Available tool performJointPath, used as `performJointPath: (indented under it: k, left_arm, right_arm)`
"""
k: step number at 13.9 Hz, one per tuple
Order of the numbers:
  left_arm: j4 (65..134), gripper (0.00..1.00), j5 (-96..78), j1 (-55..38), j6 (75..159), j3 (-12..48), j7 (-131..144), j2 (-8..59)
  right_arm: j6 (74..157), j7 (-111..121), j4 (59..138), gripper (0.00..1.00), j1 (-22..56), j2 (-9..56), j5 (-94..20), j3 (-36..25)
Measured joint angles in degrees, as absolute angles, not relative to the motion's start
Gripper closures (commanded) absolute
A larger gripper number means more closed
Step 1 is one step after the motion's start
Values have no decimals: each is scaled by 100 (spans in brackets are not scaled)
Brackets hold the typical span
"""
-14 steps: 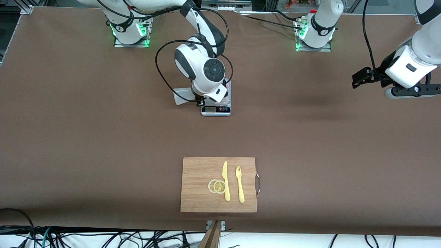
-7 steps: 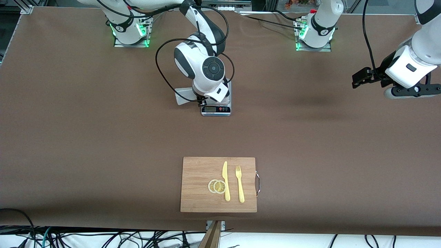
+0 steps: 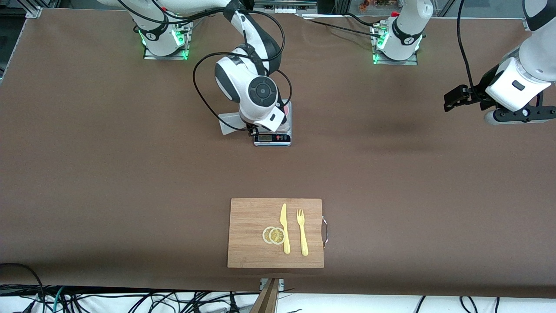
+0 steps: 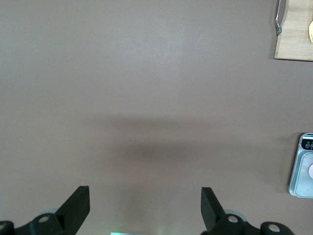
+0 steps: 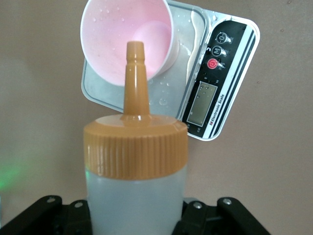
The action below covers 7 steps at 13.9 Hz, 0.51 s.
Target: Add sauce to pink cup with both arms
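Note:
The pink cup [image 5: 124, 39] stands on a small kitchen scale [image 5: 215, 98]; in the front view only a sliver of the cup [image 3: 285, 114] shows past the right wrist. My right gripper [image 5: 136, 218] is shut on the sauce bottle [image 5: 136, 196], whose orange nozzle [image 5: 135, 73] points at the cup's rim. In the front view the bottle [image 3: 228, 123] lies tilted over, its whitish base toward the right arm's end of the table. My left gripper [image 4: 145, 205] waits open and empty above bare table at the left arm's end [image 3: 454, 99].
The scale [image 3: 272, 138] shows its display toward the front camera. A wooden cutting board [image 3: 247, 217] lies nearer the front camera, with lemon slices [image 3: 273, 235], a yellow knife [image 3: 284, 228] and a yellow fork [image 3: 302, 232] on it.
My right wrist has shifted slightly toward the right arm's end of the table with the bottle still over the scale. The left arm has not moved.

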<state>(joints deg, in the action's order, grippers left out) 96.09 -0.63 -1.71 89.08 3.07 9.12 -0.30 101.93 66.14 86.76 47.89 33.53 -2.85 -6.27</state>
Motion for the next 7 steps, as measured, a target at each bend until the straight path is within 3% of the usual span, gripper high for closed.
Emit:
performJointPath:
  k: [7]
  left_arm:
    - [9609,0,-63,-171,8908,306,912,-30]
  right_arm:
    - [10234,7056,8676,100,4601,3352,-716,-660]
